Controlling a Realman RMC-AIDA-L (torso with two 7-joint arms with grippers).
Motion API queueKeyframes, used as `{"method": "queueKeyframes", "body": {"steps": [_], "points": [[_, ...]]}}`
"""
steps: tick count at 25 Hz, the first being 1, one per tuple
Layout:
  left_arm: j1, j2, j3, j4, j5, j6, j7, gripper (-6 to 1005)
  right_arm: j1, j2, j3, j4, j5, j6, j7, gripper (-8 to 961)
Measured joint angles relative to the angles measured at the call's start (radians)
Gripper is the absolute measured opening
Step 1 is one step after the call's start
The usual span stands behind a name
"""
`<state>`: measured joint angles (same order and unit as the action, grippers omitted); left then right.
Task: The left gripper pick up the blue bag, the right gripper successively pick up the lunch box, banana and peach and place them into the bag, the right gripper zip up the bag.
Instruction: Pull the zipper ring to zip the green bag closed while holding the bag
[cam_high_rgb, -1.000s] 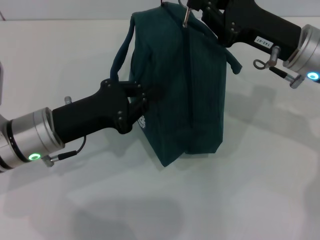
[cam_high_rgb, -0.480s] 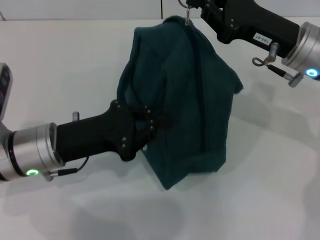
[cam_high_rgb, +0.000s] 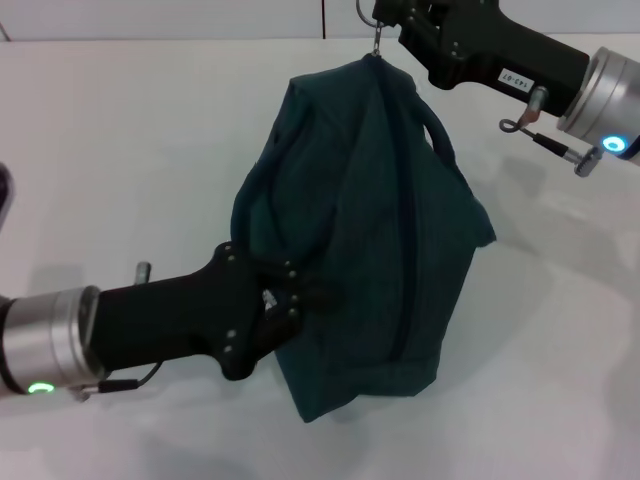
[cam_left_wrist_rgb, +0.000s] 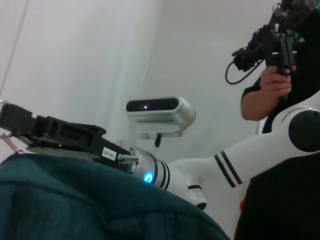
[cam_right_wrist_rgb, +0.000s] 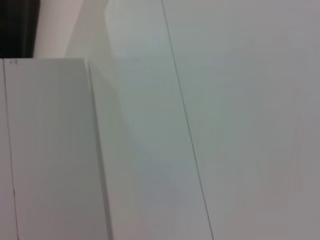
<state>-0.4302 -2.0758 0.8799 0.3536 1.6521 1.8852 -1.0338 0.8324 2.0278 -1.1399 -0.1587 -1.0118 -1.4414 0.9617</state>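
**Bag stretched between two grippers**

Head view: the blue bag (cam_high_rgb: 370, 240) stands tilted on the white table (cam_high_rgb: 120, 130), its top leaning toward the far side and its base nearer the robot. The left gripper (cam_high_rgb: 298, 300) reaches in from the near left and presses into the bag's lower side, its fingers closed on a fold of the fabric. The right gripper (cam_high_rgb: 385, 15) comes in from the far right at the picture's upper edge, directly above the bag's peak; the metal zipper ring (cam_high_rgb: 379, 42) hangs from it, so its fingers are pinched on the pull. One loop handle (cam_high_rgb: 440, 145) droops down the bag's right side.

Left wrist view: the bag's teal fabric (cam_left_wrist_rgb: 75, 200) fills the lower part, with the right arm (cam_left_wrist_rgb: 70, 137) lying just beyond its top edge.

Right wrist view: only pale flat surfaces appear; neither bag nor gripper shows.
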Motion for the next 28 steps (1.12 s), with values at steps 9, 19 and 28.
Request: {"method": "queueKeyframes", "body": {"steps": [9, 19, 28], "points": [[0.078, 0.001, -0.203, 0.004, -0.031, -0.072, -0.019, 48, -0.079, 0.0, 0.0, -0.073, 0.019, -0.076, 0.02, 9], [0.098, 0.0, -0.276, 0.047, -0.036, -0.12, -0.03, 170, -0.108, 0.0, -0.016, -0.096, 0.021, -0.097, 0.067, 10], [0.043, -0.006, -0.3, 0.338, -0.009, -0.124, -0.263, 346, -0.104, 0.0, -0.017, -0.095, 0.021, -0.09, 0.069, 10]]}}
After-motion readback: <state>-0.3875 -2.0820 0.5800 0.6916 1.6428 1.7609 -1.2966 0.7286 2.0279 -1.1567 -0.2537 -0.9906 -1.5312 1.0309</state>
